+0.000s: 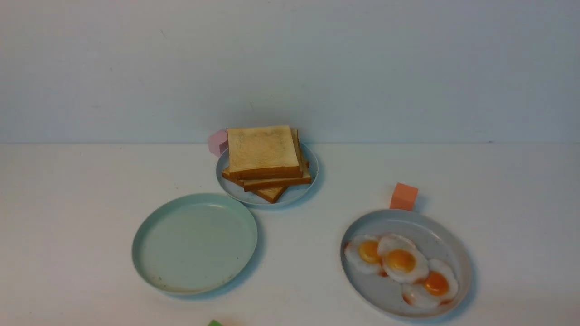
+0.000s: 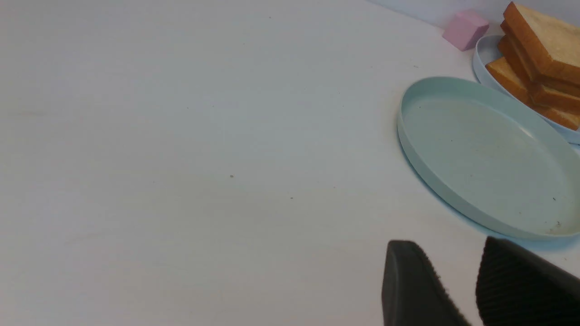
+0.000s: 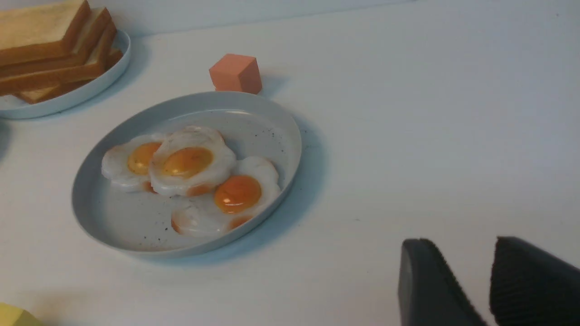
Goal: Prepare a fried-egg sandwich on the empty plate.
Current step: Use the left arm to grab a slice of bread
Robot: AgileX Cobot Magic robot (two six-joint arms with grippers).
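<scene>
The empty plate (image 1: 195, 244) is pale mint green and lies at the front left with nothing on it; in the left wrist view the empty plate (image 2: 485, 158) is also bare. Several toast slices (image 1: 263, 151) are stacked on a small bluish-grey plate (image 1: 294, 194) behind it. Three fried eggs (image 1: 401, 260) overlap on a grey speckled plate (image 1: 435, 235) at the front right. No fried-egg sandwich shows in any view. My left gripper (image 2: 448, 244) hangs open just short of the mint plate's rim. My right gripper (image 3: 462, 242) hangs open over bare table, apart from the eggs (image 3: 186, 163). Neither arm appears in the front view.
A pink block (image 1: 217, 141) stands against the toast plate's far left side. An orange block (image 1: 404, 196) stands just behind the egg plate. A green corner (image 1: 215, 323) pokes in at the front edge, and a yellow corner (image 3: 13, 314) shows in the right wrist view.
</scene>
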